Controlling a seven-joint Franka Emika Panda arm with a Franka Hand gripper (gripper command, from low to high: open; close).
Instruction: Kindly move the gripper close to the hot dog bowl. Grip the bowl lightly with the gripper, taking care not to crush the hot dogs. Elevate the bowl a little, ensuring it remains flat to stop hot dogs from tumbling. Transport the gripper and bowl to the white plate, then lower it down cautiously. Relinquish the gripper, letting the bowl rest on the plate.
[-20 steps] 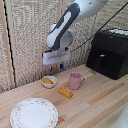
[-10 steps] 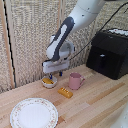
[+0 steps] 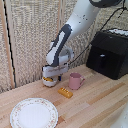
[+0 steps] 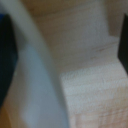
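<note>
seeing gripper [image 3: 52,78] down at the bowl [image 3: 48,81], its rim [image 4: 37,75] between my spread jaws; plate [image 3: 34,113] well apart, mug [image 3: 75,80] beside.

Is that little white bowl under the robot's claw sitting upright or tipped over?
Upright: the white bowl sits level on the wooden table, yellow-orange food showing at its top. The claw hides part of it.

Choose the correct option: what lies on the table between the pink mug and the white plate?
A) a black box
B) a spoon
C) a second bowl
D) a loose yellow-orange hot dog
D: the loose hot dog lies between the pink mug and the white plate.
</note>
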